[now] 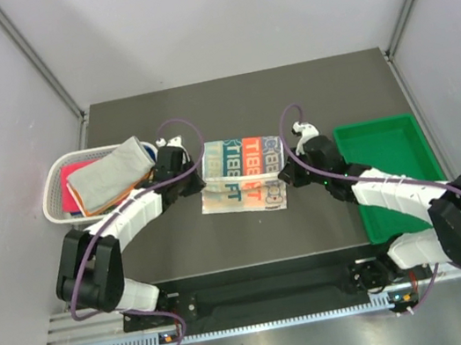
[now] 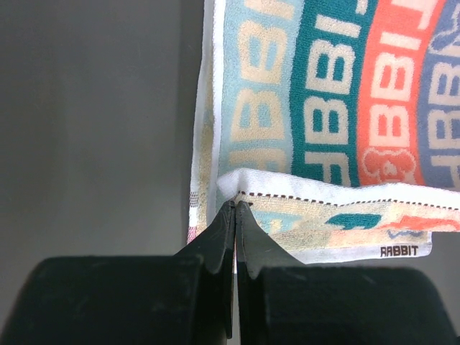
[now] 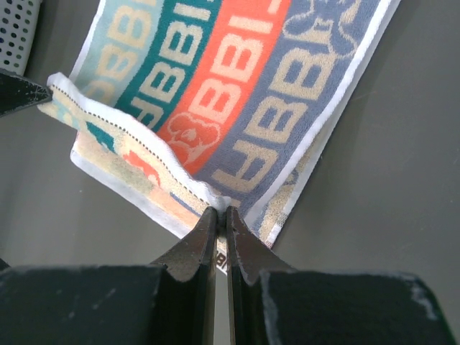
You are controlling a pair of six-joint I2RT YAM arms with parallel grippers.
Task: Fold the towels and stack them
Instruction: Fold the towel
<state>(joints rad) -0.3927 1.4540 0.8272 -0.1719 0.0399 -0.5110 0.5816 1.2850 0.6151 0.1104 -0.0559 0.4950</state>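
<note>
Where the towel is: the printed towel [image 1: 243, 175] lies on the middle of the table [image 1: 227, 101], between my two grippers, its bright lettered face up on the far half and a paler face showing on the near half.
Left gripper: my left gripper [image 1: 199, 181] is clenched on the towel's left corner; my left wrist view shows the jaws pressed together on the white hem [image 2: 236, 208].
Right gripper: my right gripper [image 1: 287, 176] is clenched on the right corner, jaws pinching the hem [image 3: 221, 212].
Only the wrist views show: the pinched hem standing up off the cloth below it, its pale underside and dotted stitch line, and a small "RABBIT" label [image 2: 399, 251].
Only the top view shows: the whole white basket [image 1: 55, 190] at the left and the green tray [image 1: 390, 162] at the right, both well apart from the printed towel.
Of the wrist views, only the right one shows: both of my grips at once, with my left fingertip [image 3: 21, 92] at its left edge.
Counts: two grippers, one towel on the table, one basket, one tray.
In the basket: a grey towel [image 1: 110, 171] on top, a pink-red towel [image 1: 70, 201] beneath.
Hard to make out: thin orange and blue slivers beside the grey one; I cannot count the cloths under it.
Cut off: both wrist views crop the towel's far edge.
</note>
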